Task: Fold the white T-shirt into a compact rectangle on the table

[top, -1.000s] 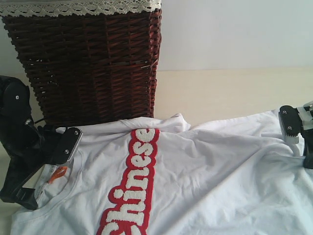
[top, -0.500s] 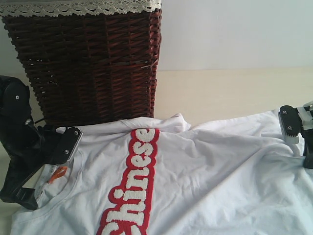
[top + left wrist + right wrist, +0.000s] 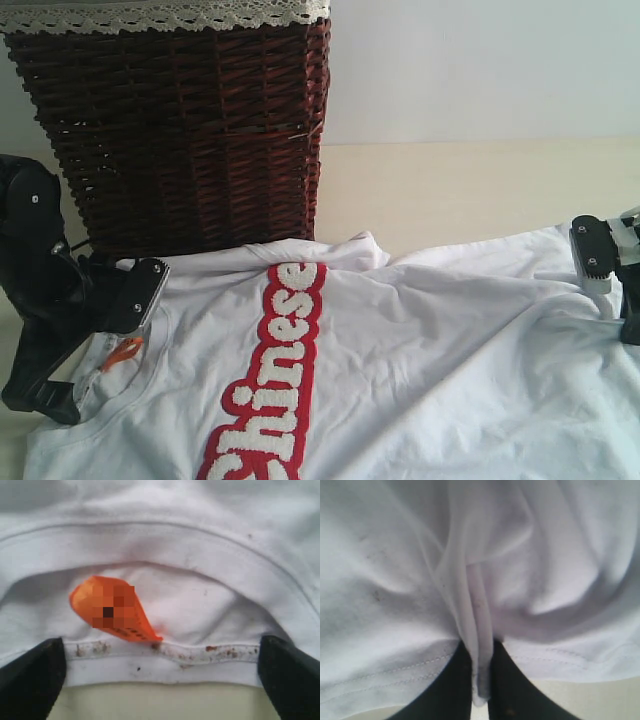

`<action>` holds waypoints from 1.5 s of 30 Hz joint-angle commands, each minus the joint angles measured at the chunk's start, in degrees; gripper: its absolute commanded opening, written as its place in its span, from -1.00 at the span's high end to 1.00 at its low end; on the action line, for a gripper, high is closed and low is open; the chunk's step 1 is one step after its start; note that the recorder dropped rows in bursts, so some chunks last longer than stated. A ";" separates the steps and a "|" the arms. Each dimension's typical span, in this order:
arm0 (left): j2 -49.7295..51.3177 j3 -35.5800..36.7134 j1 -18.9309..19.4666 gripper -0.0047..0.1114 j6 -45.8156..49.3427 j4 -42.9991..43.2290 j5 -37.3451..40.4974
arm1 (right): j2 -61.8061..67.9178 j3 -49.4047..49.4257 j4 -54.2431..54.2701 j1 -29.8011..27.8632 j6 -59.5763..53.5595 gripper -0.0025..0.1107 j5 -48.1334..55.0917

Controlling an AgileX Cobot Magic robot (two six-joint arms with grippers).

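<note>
Exterior view shows the white T-shirt (image 3: 420,350) lying spread on the table (image 3: 460,190) with the printed side up. It covers the near part of the table from the left side of the picture to the right side. Its far edge comes just beside the foot of the basket (image 3: 180,130); whether they touch cannot be told. The red lettering (image 3: 280,370) with fuzzy white letters runs in a band from near the basket toward the camera. The basket is dark wicker with a lace trim (image 3: 160,15) on top. It stands at the far left of the table, in front of a pale wall (image 3: 480,70).

The left gripper (image 3: 95,345) is at the collar (image 3: 150,385), on the left side of the shirt. Its jaws are spread wide, and the orange tag (image 3: 122,350) lies in the space between them. In the left wrist view the collar band runs across the gap from one black finger (image 3: 30,680) to the other, the tag sits just inside the neck opening, and a strip of bare table shows under the collar edge. The gripper is not closed on the cloth.

The right gripper (image 3: 610,290) is at the right edge of the exterior view, at the edge of the shirt there. In the right wrist view its two black fingers (image 3: 512,690) are almost together, and a thin fold of the white cloth is pinched between them. The cloth gathers into creases that spread away from this pinch. A little of the table is visible beside the fingers.
</note>
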 commanded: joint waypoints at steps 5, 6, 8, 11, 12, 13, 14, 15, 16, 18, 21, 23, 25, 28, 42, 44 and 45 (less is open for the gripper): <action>0.50 -0.29 0.26 -0.89 -0.10 0.11 -4.52 | 1.24 0.65 0.00 0.18 0.09 0.96 1.00; 0.50 -0.29 0.26 -0.89 -0.10 0.11 -4.52 | 1.24 0.65 0.00 0.18 0.09 0.96 1.00; 0.50 -0.10 0.26 -0.89 -0.10 0.11 -4.51 | 1.24 0.65 0.00 0.18 0.09 0.96 1.00; 0.50 1.09 0.26 -0.87 -0.10 0.11 -5.16 | 1.24 0.65 0.00 0.18 0.09 0.96 1.00; 0.50 1.74 0.26 -0.83 -0.10 0.11 -5.44 | 1.24 0.65 0.00 0.18 0.09 0.96 1.00; 0.60 2.43 0.26 -0.74 -0.10 0.11 -5.41 | 1.24 0.65 0.00 0.18 0.09 0.96 1.00; 0.60 3.04 0.26 -0.59 -0.10 0.23 -5.30 | 1.24 0.65 0.00 0.18 0.09 0.96 1.00; 0.72 3.38 0.26 -0.43 -0.10 0.23 -4.77 | 1.24 0.65 0.00 0.18 0.09 0.96 1.00; 0.72 3.79 0.26 -0.20 -0.10 0.23 -3.80 | 1.24 0.65 0.00 0.18 0.09 0.96 1.00; 0.72 3.97 0.26 0.41 -0.10 0.23 -0.23 | 1.24 0.65 0.00 0.18 0.09 0.96 1.00; 0.72 3.97 0.26 0.89 0.48 0.50 2.95 | 1.24 0.65 0.00 0.18 0.09 0.96 1.00; 0.72 3.97 0.26 0.90 0.24 0.50 2.95 | 1.24 0.65 0.00 0.18 0.09 0.96 1.11; 0.72 3.97 0.26 0.90 0.36 0.50 2.95 | 1.24 0.65 0.00 0.18 0.09 0.96 1.72; 0.72 3.97 0.26 0.90 0.36 0.50 2.95 | 1.24 0.65 0.74 0.18 0.09 0.96 1.62; 0.72 3.97 0.26 0.90 0.36 0.50 2.54 | 1.24 0.65 1.71 0.18 0.09 0.96 1.61; 0.72 3.97 0.26 0.90 0.36 0.50 2.54 | 1.24 0.65 1.71 0.18 0.21 0.96 1.61; 0.72 3.97 0.26 0.90 0.36 0.50 2.54 | 1.24 0.65 1.71 0.18 0.21 0.96 1.61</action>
